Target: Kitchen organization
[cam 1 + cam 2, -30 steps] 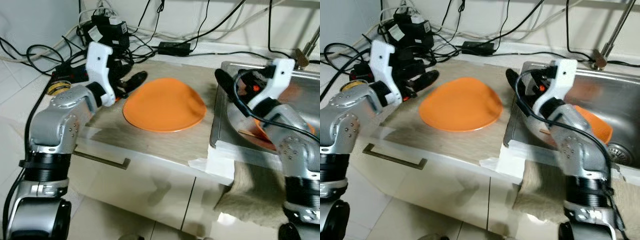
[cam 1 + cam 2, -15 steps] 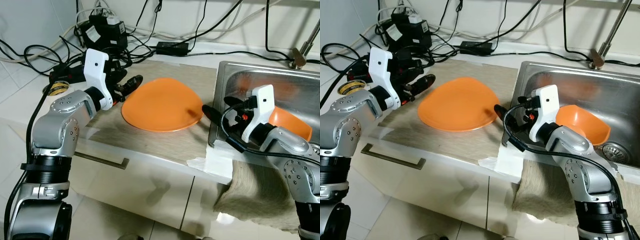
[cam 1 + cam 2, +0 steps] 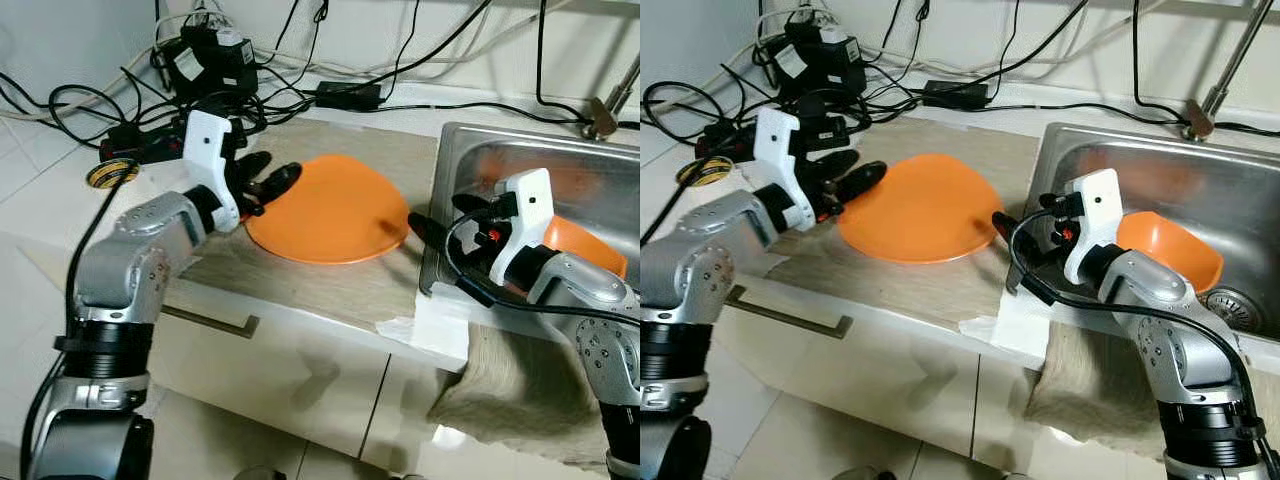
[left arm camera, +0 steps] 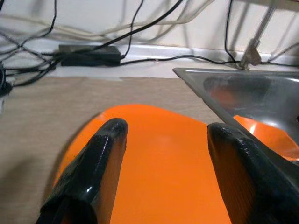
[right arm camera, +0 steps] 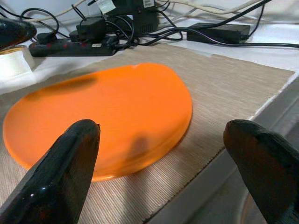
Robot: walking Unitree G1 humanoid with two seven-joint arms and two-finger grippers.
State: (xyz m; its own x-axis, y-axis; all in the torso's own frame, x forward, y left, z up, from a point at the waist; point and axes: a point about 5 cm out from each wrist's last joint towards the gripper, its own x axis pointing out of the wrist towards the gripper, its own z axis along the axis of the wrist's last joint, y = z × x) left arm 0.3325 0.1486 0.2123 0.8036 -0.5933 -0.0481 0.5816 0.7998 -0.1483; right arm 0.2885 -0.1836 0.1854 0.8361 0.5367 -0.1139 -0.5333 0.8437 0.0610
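On the countertop mat (image 3: pixel 330 285) lies an orange plate (image 3: pixel 328 210), likely stiff, slick and light, best pinched at its rim. Both the left gripper (image 3: pixel 268 185) and right gripper (image 3: pixel 425 228) flank it, fingers spread, empty. Cables (image 3: pixel 250 85) crowd behind; an orange bowl (image 3: pixel 1168 258) sits in the sink (image 3: pixel 1200 175).

Our right arm hides part of the orange bowl (image 3: pixel 1175 250) in the sink (image 3: pixel 1240 200). The picture's edge cuts off the sink's far side and the faucet (image 3: pixel 1215 85).
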